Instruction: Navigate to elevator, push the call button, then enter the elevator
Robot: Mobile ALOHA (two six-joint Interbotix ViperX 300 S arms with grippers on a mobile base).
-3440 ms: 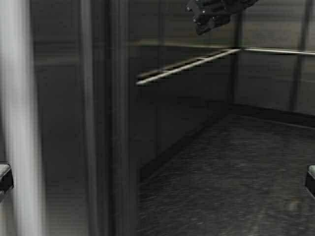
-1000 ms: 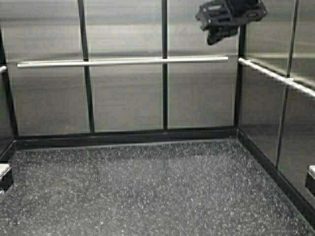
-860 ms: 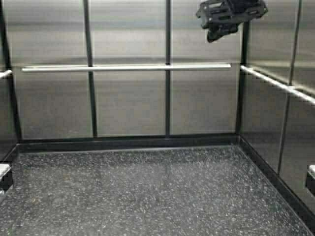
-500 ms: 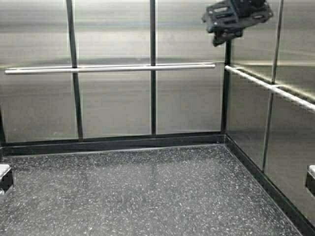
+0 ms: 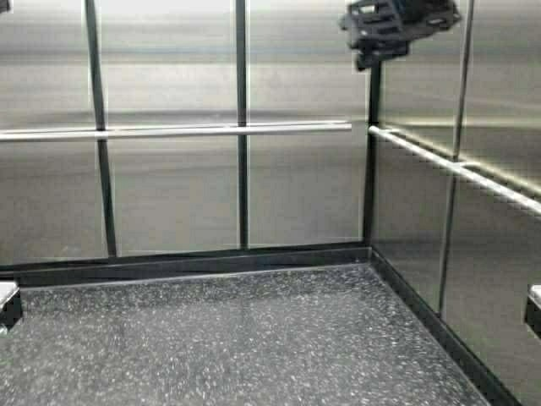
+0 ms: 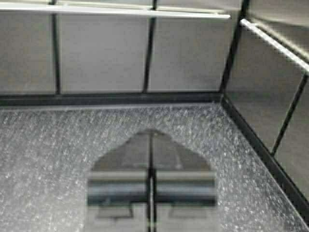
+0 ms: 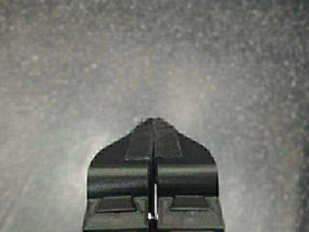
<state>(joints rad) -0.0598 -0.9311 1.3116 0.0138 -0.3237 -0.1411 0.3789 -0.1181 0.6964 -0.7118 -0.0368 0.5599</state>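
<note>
I am inside the elevator cabin. Its brushed-steel back wall (image 5: 169,194) and right wall (image 5: 499,245) meet at a corner (image 5: 370,186). Pale handrails run along the back wall (image 5: 211,130) and the right wall (image 5: 456,166). The dark speckled floor (image 5: 237,338) lies ahead. My right gripper (image 5: 376,46) is raised high at the upper right, and the right wrist view shows it (image 7: 153,121) shut and empty. My left gripper (image 6: 151,133) is shut and empty, high over the floor (image 6: 58,154), and is out of the high view.
A dark skirting strip (image 5: 194,262) runs along the foot of the walls. Parts of my own frame show at the left edge (image 5: 7,304) and the right edge (image 5: 534,309). The elevator doors and the call button are out of view.
The robot has moved: from the door frame it has driven into the cabin, and over the last second the back wall has come nearer and the corner has shifted left. Both grippers have stayed shut.
</note>
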